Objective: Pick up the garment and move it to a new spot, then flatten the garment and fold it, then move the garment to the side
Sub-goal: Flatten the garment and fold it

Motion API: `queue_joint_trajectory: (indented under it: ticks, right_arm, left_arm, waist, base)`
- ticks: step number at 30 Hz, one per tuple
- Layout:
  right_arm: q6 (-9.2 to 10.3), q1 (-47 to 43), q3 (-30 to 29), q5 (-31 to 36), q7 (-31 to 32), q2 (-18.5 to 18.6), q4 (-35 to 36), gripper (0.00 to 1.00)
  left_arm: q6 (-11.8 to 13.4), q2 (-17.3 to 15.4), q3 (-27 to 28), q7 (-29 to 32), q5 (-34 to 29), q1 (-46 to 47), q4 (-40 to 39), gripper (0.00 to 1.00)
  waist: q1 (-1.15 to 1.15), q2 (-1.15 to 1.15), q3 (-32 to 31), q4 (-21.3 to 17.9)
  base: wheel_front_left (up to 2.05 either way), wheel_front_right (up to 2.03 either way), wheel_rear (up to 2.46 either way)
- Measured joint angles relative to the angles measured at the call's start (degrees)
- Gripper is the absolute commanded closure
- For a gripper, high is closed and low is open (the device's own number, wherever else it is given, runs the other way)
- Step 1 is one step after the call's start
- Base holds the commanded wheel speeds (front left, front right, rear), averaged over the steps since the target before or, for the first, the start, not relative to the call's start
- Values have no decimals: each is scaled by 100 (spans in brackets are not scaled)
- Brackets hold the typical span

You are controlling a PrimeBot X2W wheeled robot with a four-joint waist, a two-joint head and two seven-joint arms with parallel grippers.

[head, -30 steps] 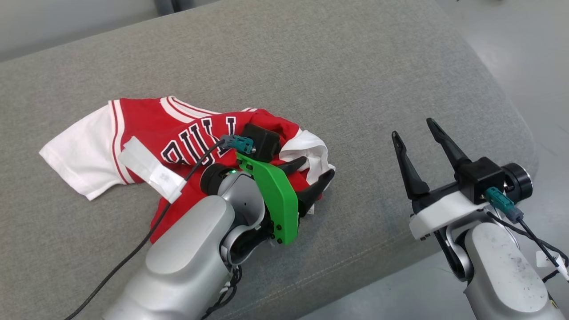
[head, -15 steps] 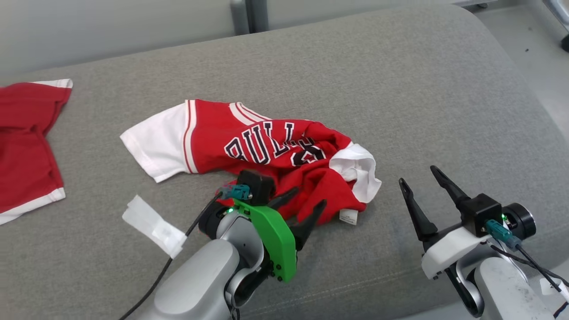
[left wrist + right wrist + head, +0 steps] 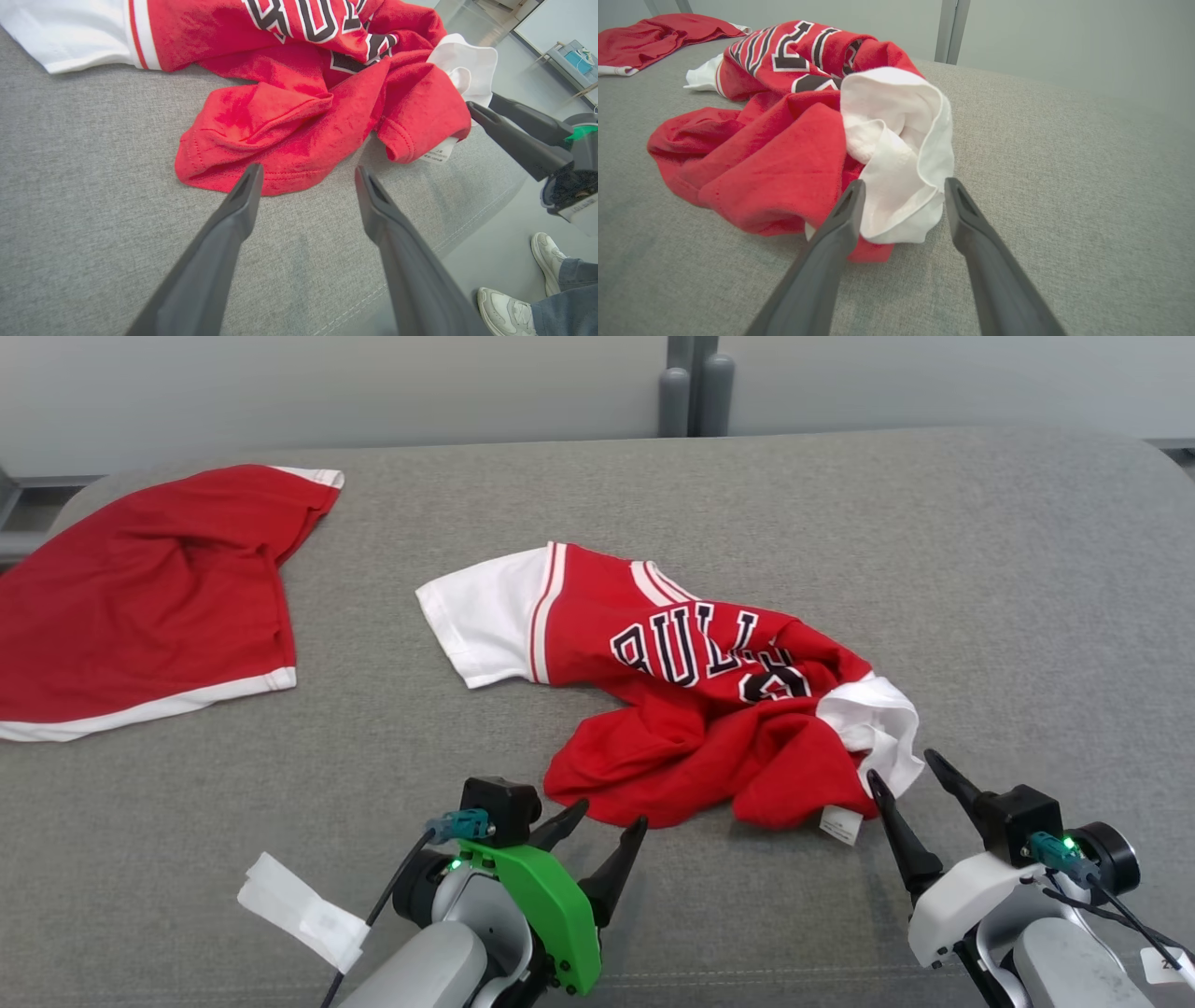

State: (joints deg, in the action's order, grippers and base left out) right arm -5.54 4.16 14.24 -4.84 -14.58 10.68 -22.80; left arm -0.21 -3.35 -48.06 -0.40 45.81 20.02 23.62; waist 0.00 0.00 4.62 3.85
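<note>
The garment point(image 3: 691, 709) is a red jersey with white sleeves and dark letters, lying crumpled in the middle of the grey cushion point(image 3: 980, 569). My left gripper point(image 3: 611, 814) is open just short of the red hem, and in the left wrist view the garment point(image 3: 303, 116) lies right past that gripper point(image 3: 308, 170). My right gripper point(image 3: 902, 765) stands open at the bunched white sleeve point(image 3: 896, 140). In the right wrist view its tips point(image 3: 903, 183) sit either side of the sleeve's lower edge. Nothing is gripped.
A second red garment point(image 3: 140, 597) lies flat at the far left of the cushion. A white tag point(image 3: 299, 910) hangs on my left arm's cable. The cushion's front edge runs just below my grippers. A person's shoes point(image 3: 509, 312) stand on the floor beside it.
The head camera has swung, shifting the whole picture. Against the garment, my left gripper has drawn back from on top of it to its hem. My right gripper has come up to the white sleeve.
</note>
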Motion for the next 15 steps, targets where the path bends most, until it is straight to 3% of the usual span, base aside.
queue_joint_trajectory:
  ticks: [1, 2, 3, 4, 6, 7, 10, 15]
  right_arm:
    - [-1, 1, -7, -34, 0, -2, -74, 51]
    - [-1, 5, -8, -36, 0, 2, -134, 42]
    - [-1, 13, -13, -36, 0, 7, -188, 22]
    - [-1, 25, -25, -36, 0, 8, -236, 10]
    - [-1, 67, -43, -40, 0, 15, -352, 10]
    - [-2, 91, -45, -45, 0, 22, -417, 58]
    - [-44, 175, -69, -88, 0, 32, -597, 100]
    - [-51, 369, -97, -144, 0, 101, -742, 100]
  left_arm:
    - [0, 0, 8, -44, 10, -20, 2, 0]
    - [0, 0, 16, -67, 34, -28, 0, 0]
    - [0, 1, 33, -97, 40, -36, 0, 0]
    - [0, 1, 51, -118, 40, -41, 0, 0]
    - [0, 1, 96, -172, 42, -42, -3, 0]
    - [1, 1, 121, -177, 51, -43, -5, 0]
    - [22, 0, 172, -274, 92, -57, -8, 0]
    - [21, 4, 167, -322, 137, -80, -12, 0]
  waist:
    - [0, 0, -6, 73]
    - [0, 0, -11, 141]
    - [0, 0, -15, 205]
    - [0, 0, -19, 264]
    - [0, 0, -23, 364]
    - [0, 0, -24, 405]
    - [0, 0, -28, 476]
    - [0, 0, -34, 477]
  base:
    - [0, 0, 0]
    - [0, 0, 0]
    - [0, 0, 0]
    - [0, 0, 0]
    - [0, 0, 0]
    - [0, 0, 0]
    - [0, 0, 0]
    - [0, 0, 0]
